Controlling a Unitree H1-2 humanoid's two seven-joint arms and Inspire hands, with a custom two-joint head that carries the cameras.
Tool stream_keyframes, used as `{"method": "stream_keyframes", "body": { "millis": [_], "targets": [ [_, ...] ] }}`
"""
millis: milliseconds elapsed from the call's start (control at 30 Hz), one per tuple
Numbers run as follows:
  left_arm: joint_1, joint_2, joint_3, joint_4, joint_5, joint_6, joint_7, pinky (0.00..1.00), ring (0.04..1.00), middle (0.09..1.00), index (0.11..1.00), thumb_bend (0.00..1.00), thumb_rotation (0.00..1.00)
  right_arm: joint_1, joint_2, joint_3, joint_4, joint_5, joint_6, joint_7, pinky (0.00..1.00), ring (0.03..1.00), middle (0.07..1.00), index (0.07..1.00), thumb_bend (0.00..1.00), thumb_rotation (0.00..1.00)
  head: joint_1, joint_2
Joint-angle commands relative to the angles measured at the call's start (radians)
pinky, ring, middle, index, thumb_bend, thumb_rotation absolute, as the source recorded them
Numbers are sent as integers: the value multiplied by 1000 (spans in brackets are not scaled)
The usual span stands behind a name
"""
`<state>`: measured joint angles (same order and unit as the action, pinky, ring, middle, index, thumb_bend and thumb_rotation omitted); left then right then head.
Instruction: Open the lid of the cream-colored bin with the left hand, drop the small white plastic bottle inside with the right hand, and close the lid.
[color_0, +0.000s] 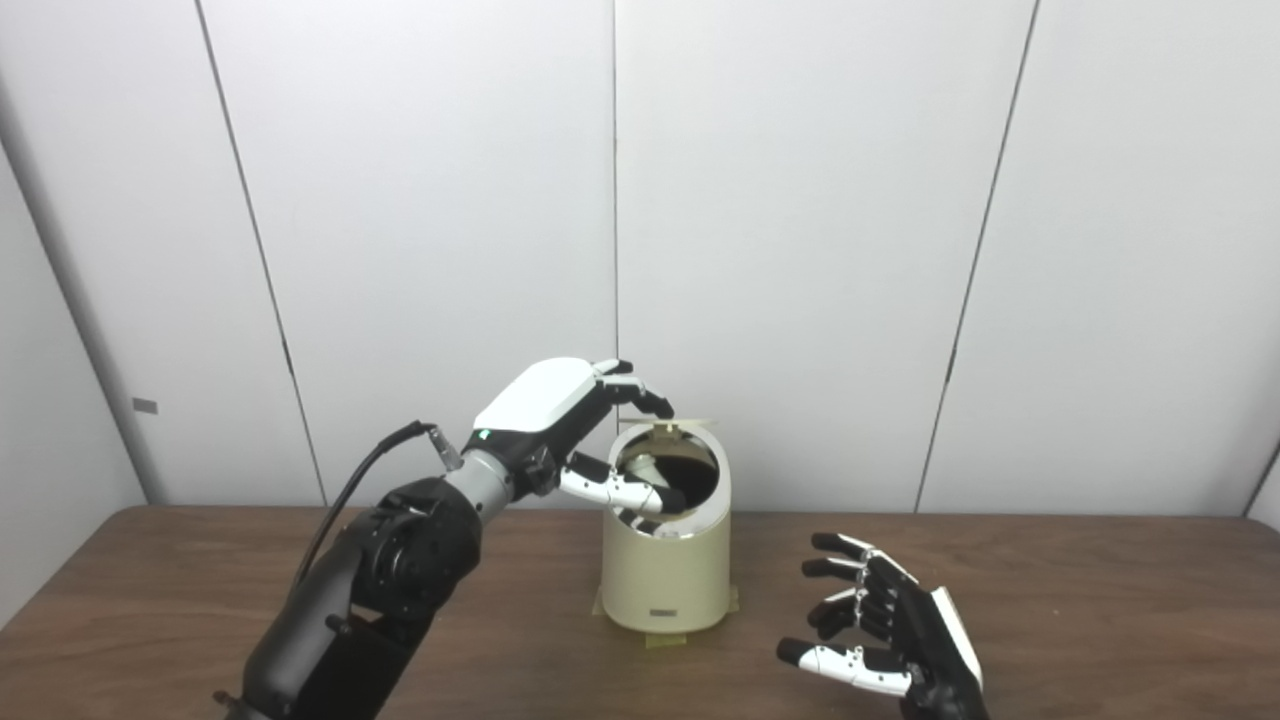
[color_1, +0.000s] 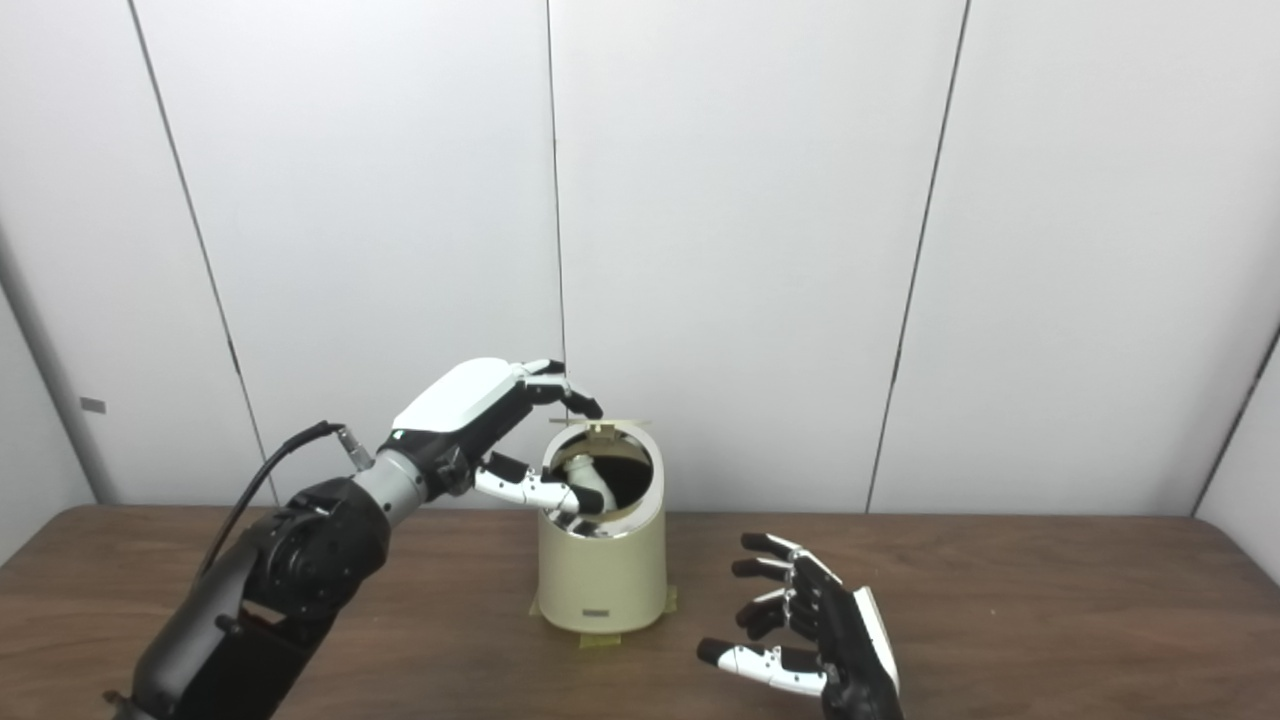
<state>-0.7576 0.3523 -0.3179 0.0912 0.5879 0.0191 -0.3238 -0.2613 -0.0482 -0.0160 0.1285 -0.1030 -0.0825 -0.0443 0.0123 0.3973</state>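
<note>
1. Centrally in the left eye view, the cream-colored bin (color_0: 665, 570) stands on the brown bench (color_0: 1100, 600), a little right of the frame's middle, with its lid (color_0: 688, 425) swung up at the back so that only a thin edge shows above the rim.
2. Just left of the bin, the left hand (color_0: 570, 420) reaches over the opening: its upper fingers (color_0: 640, 395) curl near the raised lid, and its thumb (color_0: 620, 488) lies across the front of the mouth. Whether those fingers actually press the lid, I cannot tell.
3. Inside the dark opening, a small white plastic bottle (color_0: 645, 468) shows partly, right behind the left thumb.
4. At the lower right of the frame, the right hand (color_0: 885, 625) hovers over the bench with its fingers spread apart and nothing in it, well apart from the bin.
5. Next, in the right eye view, the bin (color_1: 602, 570) sits left of centre, and the left hand (color_1: 480, 410) arches over its rim from the left.
6. The bottle (color_1: 582, 470) lies within the bin, beside the left thumb and under the fingers.
7. The right hand (color_1: 815, 625), empty and splayed, sits at the lower middle, to the right of the bin.
</note>
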Motion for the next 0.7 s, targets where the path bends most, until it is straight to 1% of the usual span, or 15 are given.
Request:
{"method": "stream_keyframes", "body": {
  "millis": [0,67,100,200,300,467,567,633,667],
  "targets": [
    [-40,18,10,-37,7,-4,-4,963,947,782,756,912,549,-34,3,-4,-43,6,-8,-7,397,468,669,727,777,77,1,5],
    [-34,19,11,-49,10,1,-15,962,949,782,757,914,548,-35,4,-4,-46,4,-2,-9,386,464,667,733,772,70,-1,6],
    [-32,19,12,-54,12,2,-19,959,948,779,754,920,544,-36,4,-4,-46,1,-2,-11,405,472,668,732,771,67,-2,7],
    [-26,18,14,-61,18,5,-29,958,947,778,752,923,533,-38,5,-4,-46,-1,-2,-12,415,474,668,725,771,66,-1,11],
    [-22,18,12,-59,26,-2,-32,953,942,778,752,917,533,-38,5,-2,-47,-3,-1,-14,398,469,669,723,768,63,-3,14],
    [-13,18,8,-55,32,-13,-35,952,945,772,749,919,524,-38,7,-1,-54,-5,6,-18,397,474,671,723,767,60,-4,19],
    [-11,20,2,-44,42,-23,-33,951,949,768,750,917,540,-39,10,0,-58,-1,9,-17,421,476,667,718,768,52,-6,22],
    [-10,21,1,-40,42,-28,-30,946,947,765,749,921,552,-39,11,-1,-61,2,13,-16,418,477,667,719,766,48,-9,24],
    [-9,20,1,-35,41,-32,-28,951,947,764,748,927,560,-38,12,-1,-62,1,14,-17,438,485,668,719,769,49,-10,26]
  ]
}}
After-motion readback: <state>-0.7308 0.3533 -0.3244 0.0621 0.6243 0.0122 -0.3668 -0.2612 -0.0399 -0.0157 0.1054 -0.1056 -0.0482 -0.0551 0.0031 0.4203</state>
